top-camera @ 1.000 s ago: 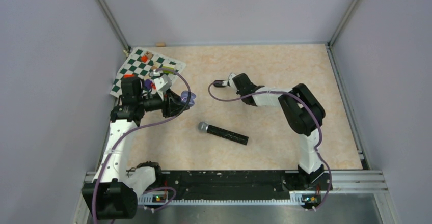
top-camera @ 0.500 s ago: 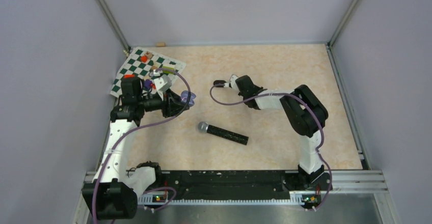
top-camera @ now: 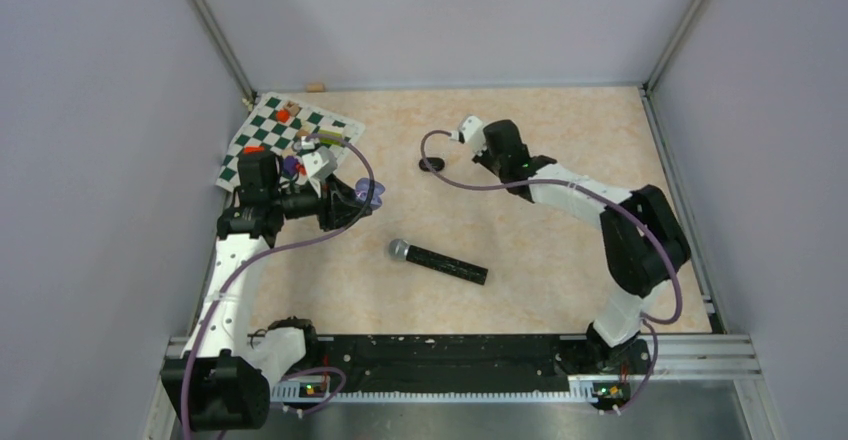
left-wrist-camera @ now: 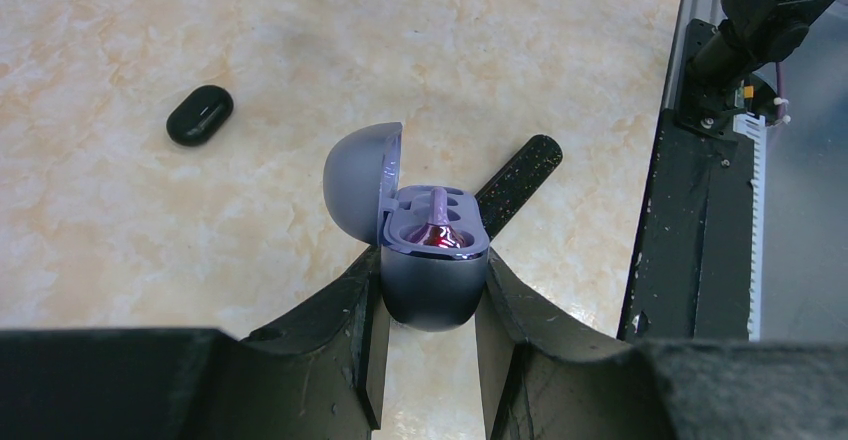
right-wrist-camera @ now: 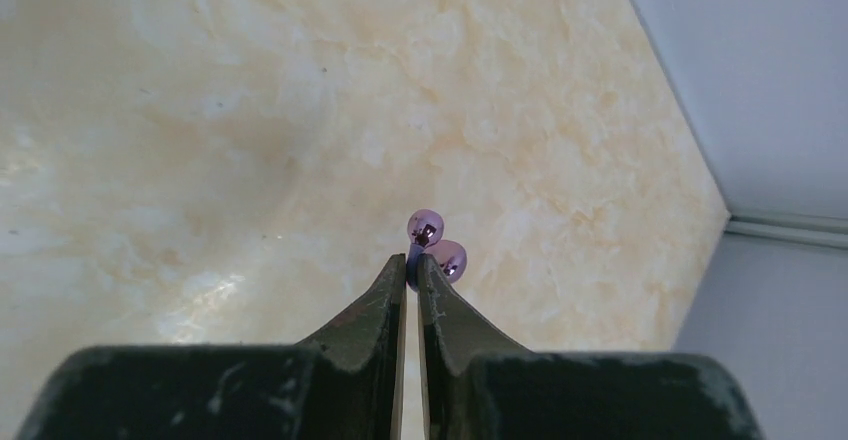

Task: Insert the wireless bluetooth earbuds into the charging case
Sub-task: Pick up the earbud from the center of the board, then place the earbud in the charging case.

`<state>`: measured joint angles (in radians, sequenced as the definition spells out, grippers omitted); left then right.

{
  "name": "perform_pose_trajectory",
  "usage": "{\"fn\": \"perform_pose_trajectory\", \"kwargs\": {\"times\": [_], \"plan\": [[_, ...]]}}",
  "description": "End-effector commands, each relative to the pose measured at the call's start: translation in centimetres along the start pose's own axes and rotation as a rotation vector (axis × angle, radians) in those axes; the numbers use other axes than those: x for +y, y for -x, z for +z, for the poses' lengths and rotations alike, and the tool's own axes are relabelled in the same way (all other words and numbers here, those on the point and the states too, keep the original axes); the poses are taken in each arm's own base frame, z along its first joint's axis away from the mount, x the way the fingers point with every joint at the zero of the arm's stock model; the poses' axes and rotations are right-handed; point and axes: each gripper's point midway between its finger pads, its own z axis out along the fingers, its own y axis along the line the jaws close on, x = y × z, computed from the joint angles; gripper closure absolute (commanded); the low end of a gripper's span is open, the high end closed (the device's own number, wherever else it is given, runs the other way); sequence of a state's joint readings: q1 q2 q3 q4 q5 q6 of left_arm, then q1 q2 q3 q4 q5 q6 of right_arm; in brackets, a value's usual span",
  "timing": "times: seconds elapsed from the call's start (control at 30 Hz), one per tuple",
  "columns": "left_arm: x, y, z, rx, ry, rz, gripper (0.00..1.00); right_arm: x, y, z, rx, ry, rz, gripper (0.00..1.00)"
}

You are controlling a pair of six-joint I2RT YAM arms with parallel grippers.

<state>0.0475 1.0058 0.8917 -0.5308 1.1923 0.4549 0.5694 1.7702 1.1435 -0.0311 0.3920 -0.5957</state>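
My left gripper (top-camera: 358, 200) is shut on a purple charging case (left-wrist-camera: 432, 280) and holds it above the table with its lid (left-wrist-camera: 362, 178) open. One purple earbud (left-wrist-camera: 437, 232) sits in the case. The case also shows in the top view (top-camera: 368, 195). My right gripper (right-wrist-camera: 412, 260) is shut on another purple earbud (right-wrist-camera: 437, 245), pinched at its fingertips high over the far part of the table. This gripper shows in the top view (top-camera: 472, 134). The black earbuds are not in view.
A shut black oblong case (top-camera: 432, 165) lies on the table mid-back and shows in the left wrist view (left-wrist-camera: 200, 115). A black microphone (top-camera: 438, 261) lies in the middle. A green-white chessboard (top-camera: 262, 132) with small coloured pieces lies at the back left.
My right arm has risen away from the black case, with the purple earbud in its tips. The left arm and purple case have not moved.
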Motion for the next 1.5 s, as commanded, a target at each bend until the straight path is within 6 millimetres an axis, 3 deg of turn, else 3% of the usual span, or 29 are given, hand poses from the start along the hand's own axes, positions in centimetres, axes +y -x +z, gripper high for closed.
{"fn": "perform_pose_trajectory", "kwargs": {"times": [0.0, 0.27, 0.4, 0.57, 0.83, 1.0, 1.23, 1.47], "plan": [[-0.1, 0.8, 0.1, -0.030, -0.032, 0.029, 1.00, -2.3, 5.0, -4.3, -0.185, 0.202, 0.214, 0.94], [0.3, 0.9, 0.6, -0.028, -0.037, 0.017, 1.00, -2.9, 10.7, -13.1, -0.416, 0.513, 0.339, 0.94], [0.3, 1.0, 1.5, -0.011, -0.057, 0.022, 1.00, -1.3, 13.1, -17.7, -0.532, 0.722, 0.388, 0.95], [0.4, 1.2, 3.5, 0.061, -0.091, 0.058, 1.00, 0.5, 14.3, -21.2, -0.609, 0.914, 0.430, 0.95], [0.8, 3.2, 7.2, 0.112, -0.190, 0.058, 1.00, 2.5, 14.1, -24.7, -0.677, 1.096, 0.431, 0.94], [-0.9, 1.7, 9.1, 0.149, -0.265, 0.053, 1.00, 3.5, 13.5, -26.4, -0.703, 1.194, 0.409, 0.95], [-3.0, 1.8, 9.0, 0.130, -0.317, 0.081, 1.00, 4.7, 12.9, -27.1, -0.711, 1.285, 0.390, 0.95], [-3.6, 0.9, 9.3, 0.143, -0.333, 0.089, 1.00, 5.3, 12.5, -27.8, -0.719, 1.350, 0.380, 0.94]]}}
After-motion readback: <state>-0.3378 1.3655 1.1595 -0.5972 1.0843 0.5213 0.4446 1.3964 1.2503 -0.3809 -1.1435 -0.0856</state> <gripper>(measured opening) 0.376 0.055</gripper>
